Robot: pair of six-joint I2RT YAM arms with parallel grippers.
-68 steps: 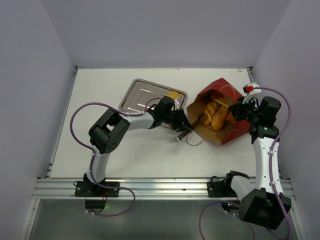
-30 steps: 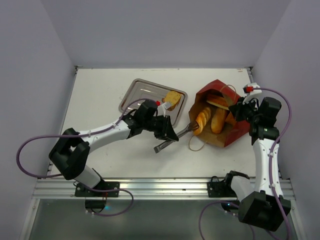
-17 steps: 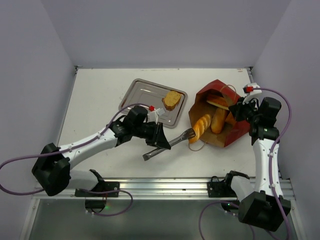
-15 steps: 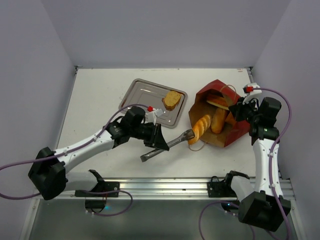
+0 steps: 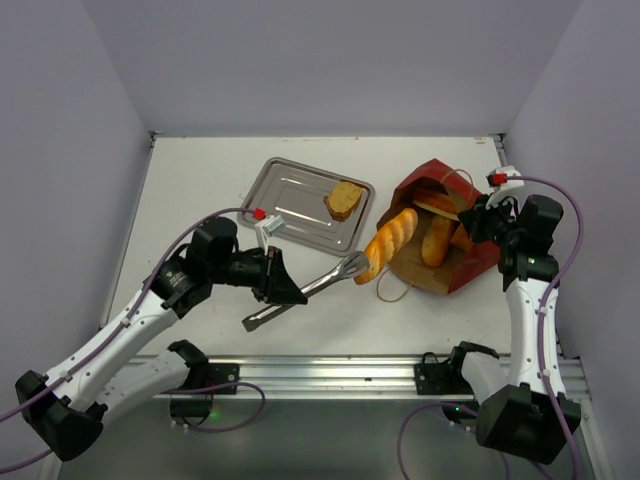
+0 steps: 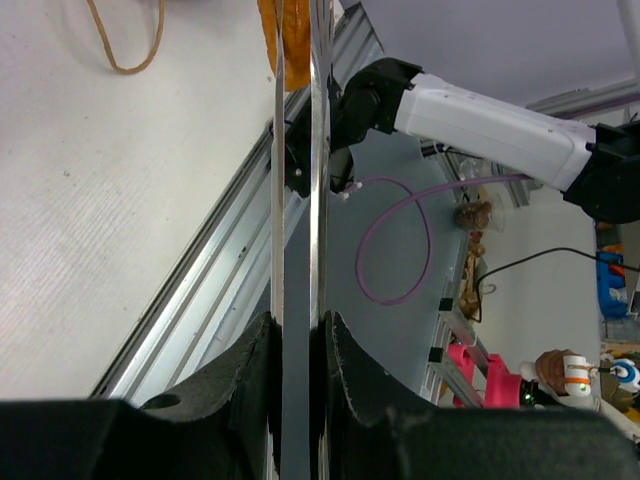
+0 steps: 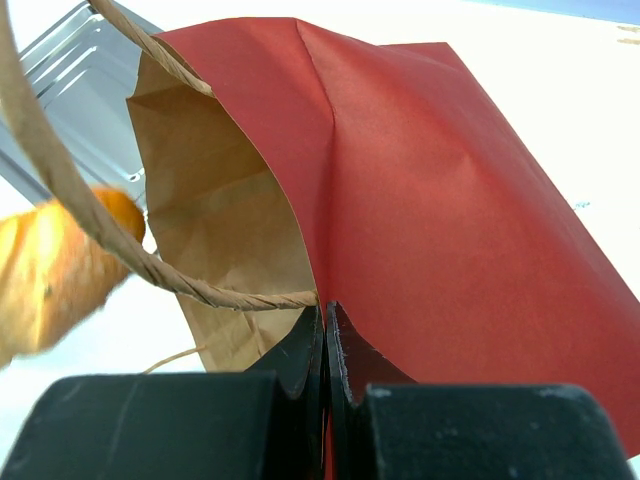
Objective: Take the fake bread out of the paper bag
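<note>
My left gripper (image 5: 273, 288) is shut on the handles of metal tongs (image 5: 312, 287). The tongs' tips pinch a golden braided loaf (image 5: 391, 243), which hangs at the mouth of the dark-red paper bag (image 5: 472, 262). Three more pieces of bread lie inside the bag. In the left wrist view my gripper (image 6: 297, 335) clamps the tongs (image 6: 297, 200), with the loaf (image 6: 291, 40) at the top. My right gripper (image 5: 478, 221) is shut on the bag's rim. In the right wrist view my gripper (image 7: 325, 325) pinches the red paper (image 7: 430, 180), with the loaf (image 7: 50, 270) blurred at left.
A steel tray (image 5: 285, 190) lies left of the bag with one toast slice (image 5: 345, 198) on it; its corner also shows in the right wrist view (image 7: 80, 80). The bag's twine handle (image 5: 392, 285) lies on the table in front of the bag. The table's near rail (image 5: 330, 372) runs below.
My left arm has drawn back to the left and toward the near edge. The tongs have pulled the braided loaf out to the bag's mouth. The right gripper has stayed on the bag.
</note>
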